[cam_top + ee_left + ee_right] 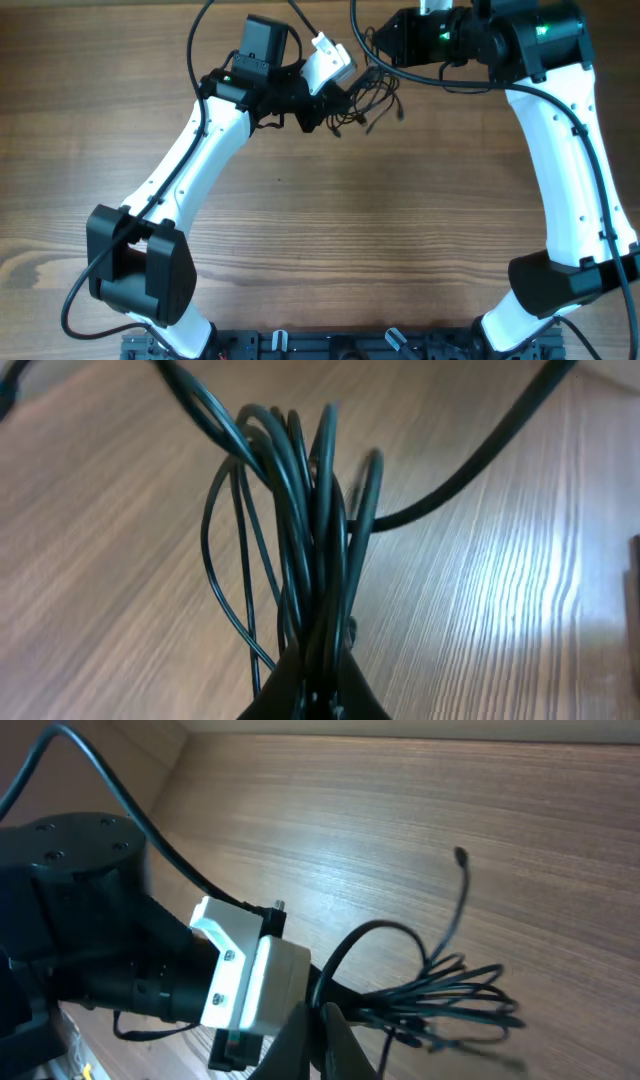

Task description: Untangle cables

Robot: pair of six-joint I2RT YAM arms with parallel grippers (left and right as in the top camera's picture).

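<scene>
One bundle of cables hangs at the 12 o'clock edge of the bench, between the two arms. The left pincer is clamped on the gathered root of the bundle, and the loops rise out of it towards 12 in its own view. The right pincer looks closed to a narrow point where the strands fan out. I cannot tell whether a strand is between its jaws.

Risks, as I judge them:
- The left grip takes all the strands at once, so pulling apart from here could draw the knot tighter rather than free one wire.
- The two wrists sit close together, and the white mount on the left one lies just at 9 o'clock of the right tips. A sideways move could knock them together.
- A thick arm cable crosses behind the loops at 2 o'clock. A thin loop could hook on it.
- The wires are very thin and could slip out of a narrow pinch.

Count: two arms, two pincers, one bundle. The strands overlap too much for a firm number. At least four free ends show in the right wrist view.
</scene>
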